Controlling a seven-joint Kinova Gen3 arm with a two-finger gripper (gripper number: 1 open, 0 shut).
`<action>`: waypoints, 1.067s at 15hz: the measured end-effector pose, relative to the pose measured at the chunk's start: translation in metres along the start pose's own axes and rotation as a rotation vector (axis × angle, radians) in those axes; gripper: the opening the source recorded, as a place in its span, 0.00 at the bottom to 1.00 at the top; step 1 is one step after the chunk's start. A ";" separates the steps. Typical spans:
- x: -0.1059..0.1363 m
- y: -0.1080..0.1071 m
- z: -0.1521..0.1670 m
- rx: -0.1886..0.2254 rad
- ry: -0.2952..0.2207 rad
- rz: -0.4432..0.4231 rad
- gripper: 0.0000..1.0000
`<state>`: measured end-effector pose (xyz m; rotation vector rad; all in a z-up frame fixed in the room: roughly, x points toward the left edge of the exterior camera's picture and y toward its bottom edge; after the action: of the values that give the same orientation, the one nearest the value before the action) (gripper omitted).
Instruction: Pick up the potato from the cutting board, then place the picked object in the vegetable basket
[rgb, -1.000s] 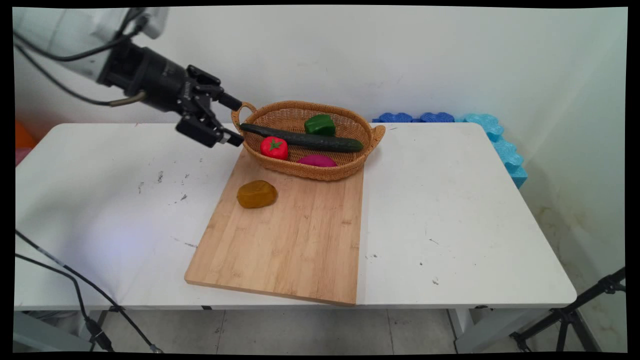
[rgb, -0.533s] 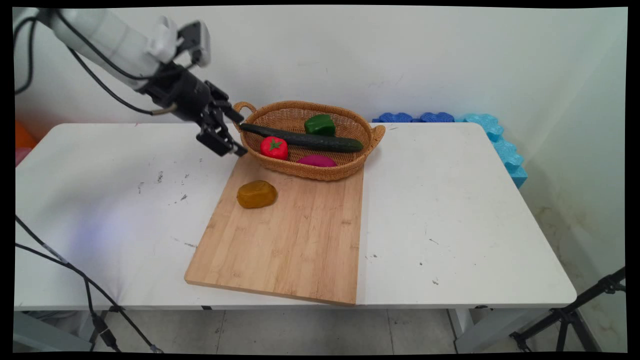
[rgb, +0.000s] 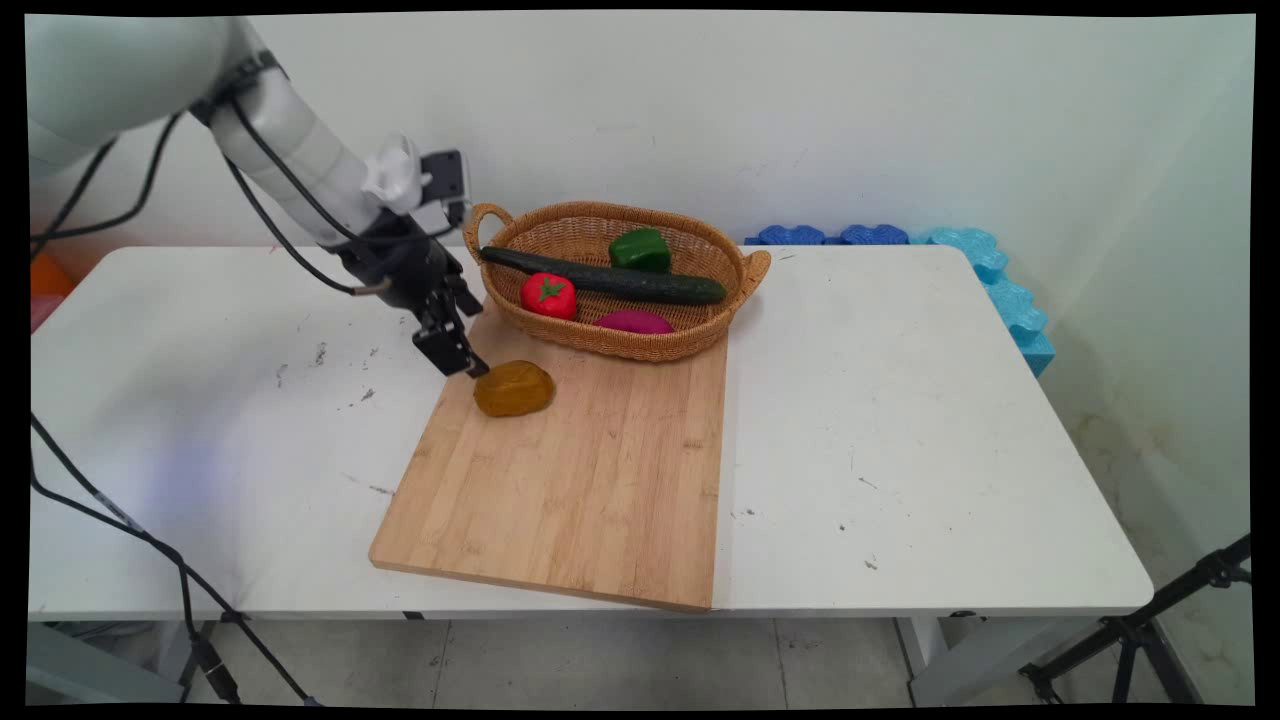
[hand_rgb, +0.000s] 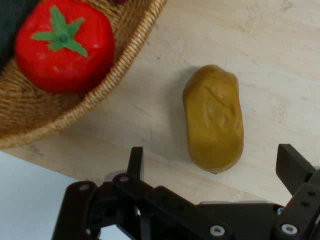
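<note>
My black gripper (rgb: 458, 355) hangs open just left of a brown potato (rgb: 514, 388) that lies on the far left part of a wooden cutting board (rgb: 590, 480). In the hand view the potato (hand_rgb: 214, 118) lies between and ahead of my spread fingers (hand_rgb: 135, 162), untouched, and the gripper (hand_rgb: 212, 167) holds nothing. Behind it a wicker basket (rgb: 618, 343) holds a red tomato (rgb: 548, 295), a long cucumber (rgb: 605, 277), a green pepper (rgb: 640, 249) and a magenta vegetable (rgb: 634, 322). The tomato (hand_rgb: 62, 45) and basket rim (hand_rgb: 105, 90) fill the hand view's upper left.
The board and basket rest on a white table (rgb: 900, 420) with scuff marks on its left half. Blue foam blocks (rgb: 990, 270) lean at the wall behind the table's far right corner. Black cables (rgb: 150, 560) hang at the near left; a tripod leg (rgb: 1150, 620) stands at lower right.
The gripper has swung down from beside the basket's left handle to just left of the potato on the board. Nothing on the table has shifted.
</note>
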<state>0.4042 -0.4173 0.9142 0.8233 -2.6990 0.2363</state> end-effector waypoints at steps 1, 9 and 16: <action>0.001 0.000 0.008 -0.006 -0.017 -0.005 1.00; 0.012 0.001 0.053 -0.047 -0.078 -0.034 1.00; 0.012 0.010 0.065 -0.083 -0.075 0.005 0.00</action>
<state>0.3734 -0.4316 0.8570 0.8166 -2.7601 0.0953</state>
